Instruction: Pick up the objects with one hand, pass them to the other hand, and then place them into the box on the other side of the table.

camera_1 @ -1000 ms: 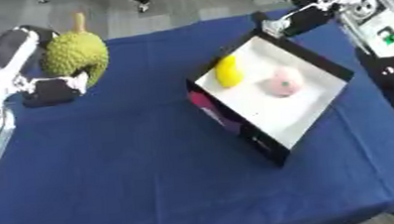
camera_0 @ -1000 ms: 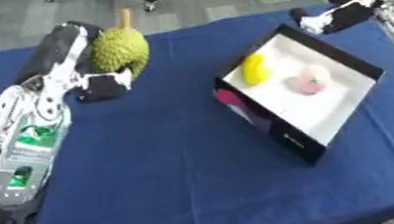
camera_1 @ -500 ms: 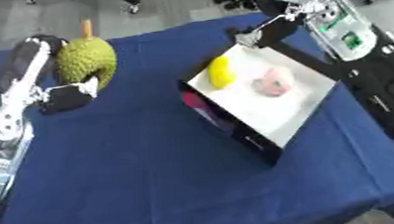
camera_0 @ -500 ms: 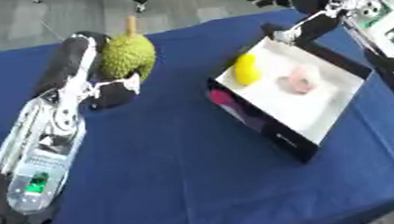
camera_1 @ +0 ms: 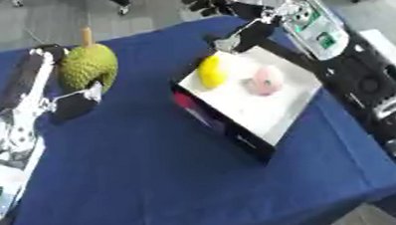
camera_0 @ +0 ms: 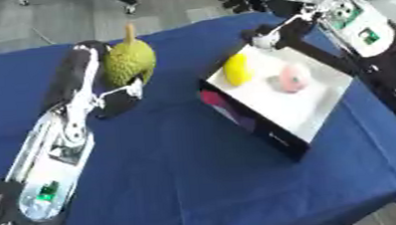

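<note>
Spiky green durian-shaped fruit with a brown stem (camera_0: 129,61) is in the air above the far left part of the blue-clothed table (camera_0: 171,176), clasped by the left hand (camera_0: 104,93), whose fingers curl around its left side and base. Right of it, a white-lined black box (camera_0: 299,108) holds a yellow lemon-shaped piece (camera_0: 236,70) and a pink rounded piece (camera_0: 293,78). The right hand (camera_1: 214,2) hangs over the box's far corner, fingers spread, holding nothing.
</note>
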You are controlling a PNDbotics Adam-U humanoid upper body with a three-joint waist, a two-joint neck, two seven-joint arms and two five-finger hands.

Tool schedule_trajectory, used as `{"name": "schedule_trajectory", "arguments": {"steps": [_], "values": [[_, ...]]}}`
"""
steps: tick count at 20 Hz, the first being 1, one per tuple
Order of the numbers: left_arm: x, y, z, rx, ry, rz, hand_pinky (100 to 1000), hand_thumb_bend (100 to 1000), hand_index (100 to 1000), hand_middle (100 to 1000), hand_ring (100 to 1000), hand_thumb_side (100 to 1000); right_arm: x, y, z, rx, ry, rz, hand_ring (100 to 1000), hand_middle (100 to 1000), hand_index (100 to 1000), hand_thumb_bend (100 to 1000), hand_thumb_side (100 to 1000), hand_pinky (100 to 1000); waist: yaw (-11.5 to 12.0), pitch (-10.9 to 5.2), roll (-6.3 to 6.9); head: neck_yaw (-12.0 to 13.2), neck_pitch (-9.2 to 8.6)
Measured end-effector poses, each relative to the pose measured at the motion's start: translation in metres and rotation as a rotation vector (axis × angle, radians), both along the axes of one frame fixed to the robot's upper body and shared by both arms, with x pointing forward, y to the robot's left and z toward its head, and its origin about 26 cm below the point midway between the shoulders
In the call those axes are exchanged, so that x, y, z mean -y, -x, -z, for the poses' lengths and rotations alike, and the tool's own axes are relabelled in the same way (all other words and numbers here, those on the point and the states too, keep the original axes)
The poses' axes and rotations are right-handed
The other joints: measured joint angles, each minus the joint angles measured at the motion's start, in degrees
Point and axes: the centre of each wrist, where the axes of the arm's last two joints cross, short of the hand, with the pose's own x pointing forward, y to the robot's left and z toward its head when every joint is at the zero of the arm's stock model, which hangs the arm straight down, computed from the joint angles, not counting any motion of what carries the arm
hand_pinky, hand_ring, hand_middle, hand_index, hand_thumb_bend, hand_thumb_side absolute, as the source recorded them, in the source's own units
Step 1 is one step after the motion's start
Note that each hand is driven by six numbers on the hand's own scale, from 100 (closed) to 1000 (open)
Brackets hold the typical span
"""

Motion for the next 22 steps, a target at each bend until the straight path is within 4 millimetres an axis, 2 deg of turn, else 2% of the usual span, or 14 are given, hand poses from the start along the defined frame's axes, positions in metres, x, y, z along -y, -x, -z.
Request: {"name": "schedule_trajectory", "arguments": {"steps": [10,12,16,22], "values": [[0.02,-0.001,0.022,0.057,0.123,0.088,773,100,602,626,737,291,-0.016,-0.005,0.0,-0.027,0.06,-0.094,1000,1000,1000,100,277,984,2.2,0.72,-0.27,-2.4,0.0],[0.022,-0.002,0.026,0.061,0.15,0.104,773,100,602,626,737,303,-0.018,-0.006,-0.001,-0.037,0.074,-0.115,1000,1000,1000,100,262,984,2.5,0.81,-0.5,-2.8,0.0],[0.026,-0.005,0.033,0.075,0.187,0.13,776,100,602,626,739,309,-0.022,-0.007,0.0,-0.058,0.094,-0.155,1000,1000,1000,100,258,984,3.3,1.04,-0.79,-3.3,0.0],[0.028,-0.008,0.04,0.092,0.204,0.154,778,100,601,626,740,306,-0.028,-0.009,-0.002,-0.096,0.107,-0.212,1000,1000,1000,100,305,984,3.9,1.71,-1.37,-3.8,0.0]]}}
